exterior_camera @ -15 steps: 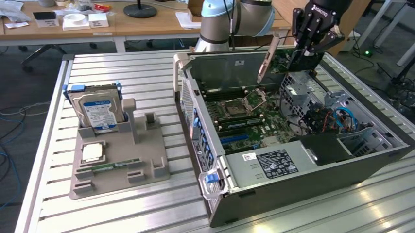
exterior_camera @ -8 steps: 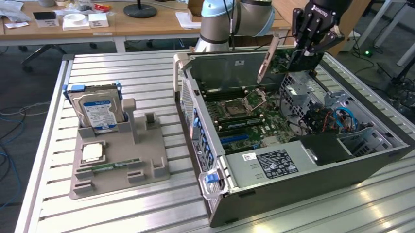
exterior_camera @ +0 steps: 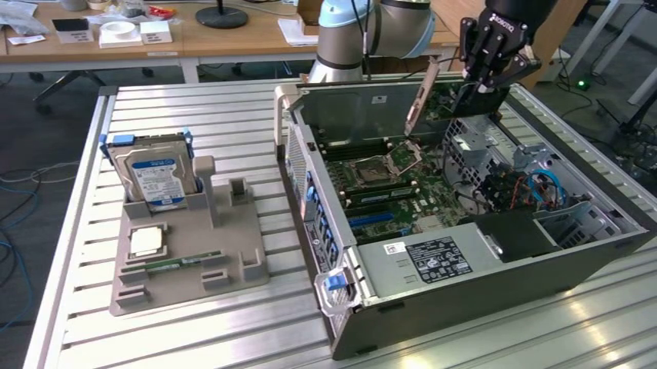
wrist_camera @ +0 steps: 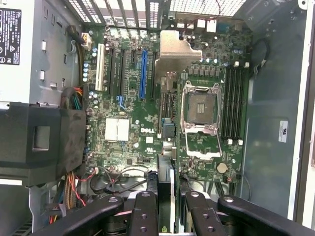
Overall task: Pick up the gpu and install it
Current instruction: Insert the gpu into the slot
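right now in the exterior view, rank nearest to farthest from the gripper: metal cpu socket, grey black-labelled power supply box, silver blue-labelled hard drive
1. cpu socket, inside the case
2. power supply box, case's opposite end
3. hard drive, exterior view's left, on stand

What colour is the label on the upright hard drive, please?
Blue and white; the label shows best in the exterior view.

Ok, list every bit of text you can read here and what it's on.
"DELL": on the motherboard.
"ROBOTIQ": on the gripper holding the gpu.
Too small to read: the power supply label, the hard drive label, the sticker on the case wall.
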You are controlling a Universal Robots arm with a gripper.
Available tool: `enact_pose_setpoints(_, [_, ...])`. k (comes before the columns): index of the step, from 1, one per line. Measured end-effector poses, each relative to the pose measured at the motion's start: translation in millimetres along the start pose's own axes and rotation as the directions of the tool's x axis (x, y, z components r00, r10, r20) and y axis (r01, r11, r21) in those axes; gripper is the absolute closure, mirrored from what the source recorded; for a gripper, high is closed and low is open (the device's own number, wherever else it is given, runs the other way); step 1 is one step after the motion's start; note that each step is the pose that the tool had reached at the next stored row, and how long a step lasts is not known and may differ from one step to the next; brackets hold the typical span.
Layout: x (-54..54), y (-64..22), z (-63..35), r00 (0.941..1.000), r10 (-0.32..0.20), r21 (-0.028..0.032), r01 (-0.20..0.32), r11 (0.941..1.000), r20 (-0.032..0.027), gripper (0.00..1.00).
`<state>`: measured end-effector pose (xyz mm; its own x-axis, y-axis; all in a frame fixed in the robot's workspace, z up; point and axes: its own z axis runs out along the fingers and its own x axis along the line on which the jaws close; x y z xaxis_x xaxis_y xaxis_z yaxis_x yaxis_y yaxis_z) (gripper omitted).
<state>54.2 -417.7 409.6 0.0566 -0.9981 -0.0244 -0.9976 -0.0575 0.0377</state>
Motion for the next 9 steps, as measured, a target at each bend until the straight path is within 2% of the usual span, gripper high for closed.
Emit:
enact_pose_setpoints(5, [0.0, 0.8, 0.2, 1.0000, 0.000, 0.0003, 0.000, 1.0000, 0.0001, 0.74])
enact_pose_setpoints(9, [-0.3, 5.5, 0.7, 1.0000, -0.003, 0.0033, 0.003, 1.0000, -0.0002, 0.74])
